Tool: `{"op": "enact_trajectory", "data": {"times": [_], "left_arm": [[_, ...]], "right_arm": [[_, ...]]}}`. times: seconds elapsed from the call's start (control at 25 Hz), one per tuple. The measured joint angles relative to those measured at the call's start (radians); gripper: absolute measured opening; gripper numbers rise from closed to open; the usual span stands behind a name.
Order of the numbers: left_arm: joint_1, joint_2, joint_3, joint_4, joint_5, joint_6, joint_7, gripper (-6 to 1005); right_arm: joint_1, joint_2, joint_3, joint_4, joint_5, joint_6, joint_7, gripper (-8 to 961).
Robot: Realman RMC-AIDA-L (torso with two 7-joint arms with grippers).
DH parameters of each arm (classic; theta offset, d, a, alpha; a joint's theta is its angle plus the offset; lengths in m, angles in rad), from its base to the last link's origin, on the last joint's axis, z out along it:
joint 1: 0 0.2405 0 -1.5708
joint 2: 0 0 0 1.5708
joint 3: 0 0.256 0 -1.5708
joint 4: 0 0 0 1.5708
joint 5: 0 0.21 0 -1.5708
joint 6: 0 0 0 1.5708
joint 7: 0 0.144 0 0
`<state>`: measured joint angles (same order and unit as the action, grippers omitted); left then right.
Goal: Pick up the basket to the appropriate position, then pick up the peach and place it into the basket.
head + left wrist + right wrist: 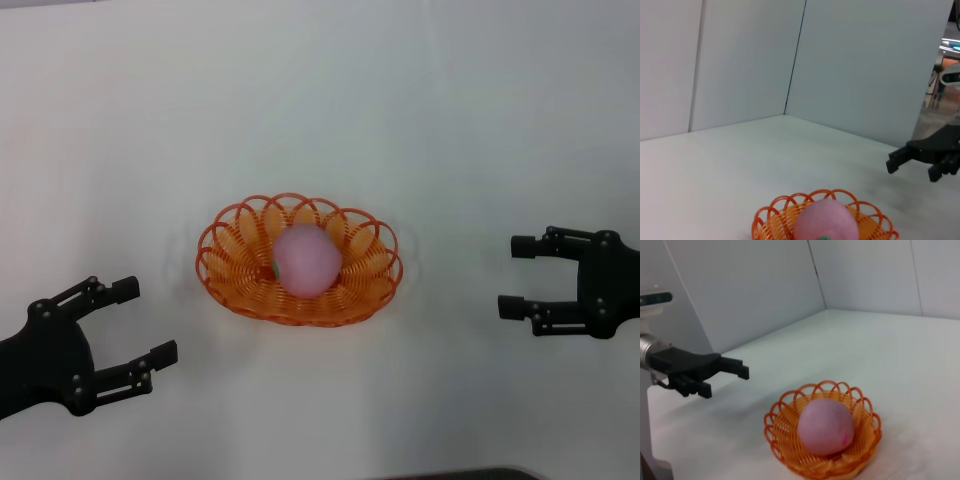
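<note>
peach (pixel 305 260) in basket (pixel 225 278), frame centre; left end effector (pixel 143 324) and right end effector (pixel 512 276) released; only wrist views show walls (pixel 865 65).

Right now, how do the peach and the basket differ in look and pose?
The peach is a solid, smooth pink ball; the basket is an open orange wire oval with a looped rim. The basket is wider and sits on the table; the peach rests inside it. Neither touches the left gripper or right gripper, both open.
</note>
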<state>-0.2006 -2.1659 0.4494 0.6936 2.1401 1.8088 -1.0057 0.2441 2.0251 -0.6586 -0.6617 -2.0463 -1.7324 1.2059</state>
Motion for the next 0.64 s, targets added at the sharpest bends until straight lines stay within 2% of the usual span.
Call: {"op": "enact_trajectory", "data": {"times": [0.64], "left_arm": [[-0.005,0.000,0.000,-0.002,-0.008,-0.013,-0.008,883]], "right_arm": [[0.013,0.003,0.010,-0.007,-0.031,-0.003,-0.012,876]]}}
